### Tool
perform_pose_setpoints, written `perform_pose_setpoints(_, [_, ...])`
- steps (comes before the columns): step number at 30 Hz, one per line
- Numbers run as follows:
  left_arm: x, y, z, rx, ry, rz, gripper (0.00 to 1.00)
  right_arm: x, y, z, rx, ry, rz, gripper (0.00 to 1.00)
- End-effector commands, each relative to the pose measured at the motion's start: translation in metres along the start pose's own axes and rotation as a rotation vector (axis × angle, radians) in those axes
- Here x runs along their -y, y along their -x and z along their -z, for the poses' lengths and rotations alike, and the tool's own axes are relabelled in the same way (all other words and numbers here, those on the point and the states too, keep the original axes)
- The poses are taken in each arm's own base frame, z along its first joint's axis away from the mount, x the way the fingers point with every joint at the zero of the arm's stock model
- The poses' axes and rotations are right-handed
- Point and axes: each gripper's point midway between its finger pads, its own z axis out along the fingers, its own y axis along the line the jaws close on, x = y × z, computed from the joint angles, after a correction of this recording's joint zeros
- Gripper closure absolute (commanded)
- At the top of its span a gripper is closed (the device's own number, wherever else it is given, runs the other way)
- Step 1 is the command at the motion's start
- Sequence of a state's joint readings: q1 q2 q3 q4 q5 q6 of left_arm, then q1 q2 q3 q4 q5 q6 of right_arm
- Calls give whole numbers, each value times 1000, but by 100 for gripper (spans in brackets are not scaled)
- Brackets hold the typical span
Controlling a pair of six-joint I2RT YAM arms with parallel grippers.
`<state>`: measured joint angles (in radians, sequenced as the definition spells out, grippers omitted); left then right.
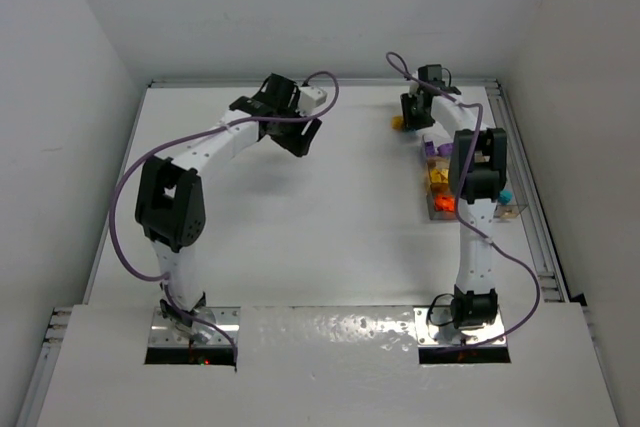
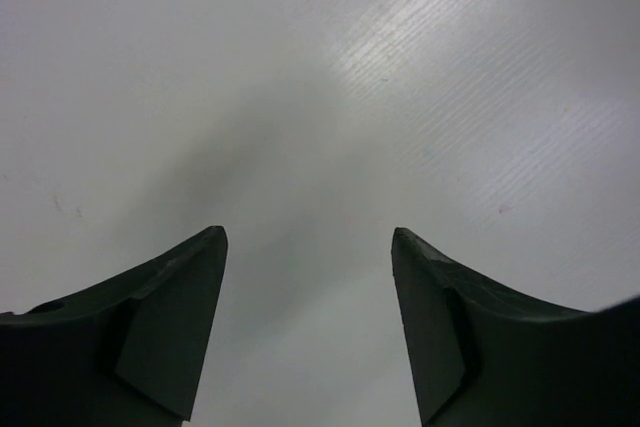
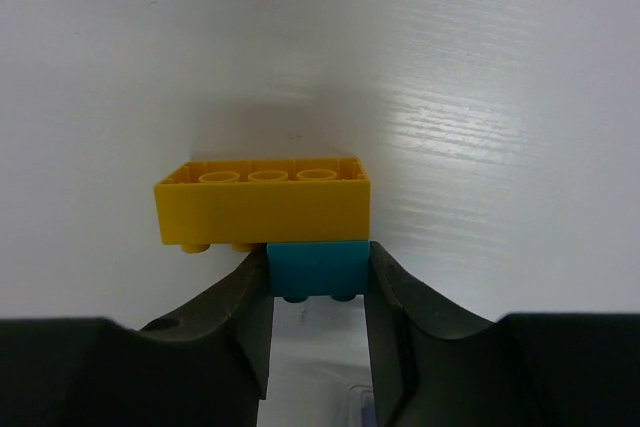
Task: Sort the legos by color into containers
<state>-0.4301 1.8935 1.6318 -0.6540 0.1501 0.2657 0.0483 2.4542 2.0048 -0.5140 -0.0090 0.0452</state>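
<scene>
**Right gripper pinches a teal-and-yellow pair of bricks; left gripper hangs open**

The right gripper (image 3: 318,292) is closed to a narrow gap on a small teal brick (image 3: 318,267), one finger pressed to each of its side faces. A longer yellow brick (image 3: 262,202) is joined to the teal brick's far side. It overhangs to the left and its open underside with a row of round tubes shows along the top edge. Beyond the pair is only the bare white table (image 1: 330,237).

From above, this gripper (image 1: 418,112) sits at the far right of the table, just past the far end of the clear box (image 1: 514,211). The box lies along the right edge and holds small bricks in groups: purple (image 1: 435,150) farthest away, then yellow (image 1: 437,175), then orange (image 1: 445,204), with teal (image 1: 505,194) at the right side. The right arm (image 1: 478,172) crosses over the box and hides its middle, so the dividers cannot be made out.

The left gripper (image 2: 310,247) has its fingers spread wide with nothing between them. It hovers over the far middle of the table (image 1: 298,129), well apart from the box. A purple cable (image 1: 125,197) runs along the left arm.
</scene>
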Motion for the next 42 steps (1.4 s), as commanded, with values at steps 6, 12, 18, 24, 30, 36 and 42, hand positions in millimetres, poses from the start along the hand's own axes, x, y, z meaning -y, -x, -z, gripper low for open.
perform_pose_setpoints(6, [21, 14, -5, 30, -124, -133, 30, -93, 45, 93, 173, 175, -27, 100])
perform_pose_setpoints(12, [42, 33, -12, 113, -162, -105, 35, -202, 22, 132, 169, 410, -62, 100])
perform_pose_setpoints(18, [42, 35, -15, 135, -139, -86, 41, -234, 6, 158, 179, 507, -97, 100])
perform_pose_setpoints(24, [50, 38, -17, 154, -173, -67, 42, -245, -12, 174, 158, 536, -62, 100])
perform_pose_setpoints(30, [69, 44, -18, 178, -272, -40, 44, -250, -23, 182, 144, 546, -42, 100])
perform_pose_setpoints(36, [78, 44, -22, 179, -293, -12, 70, -251, -24, 186, 145, 556, -45, 100])
perform_pose_setpoints(42, [83, 44, -22, 179, -302, -6, 100, -252, -30, 188, 136, 571, -49, 100])
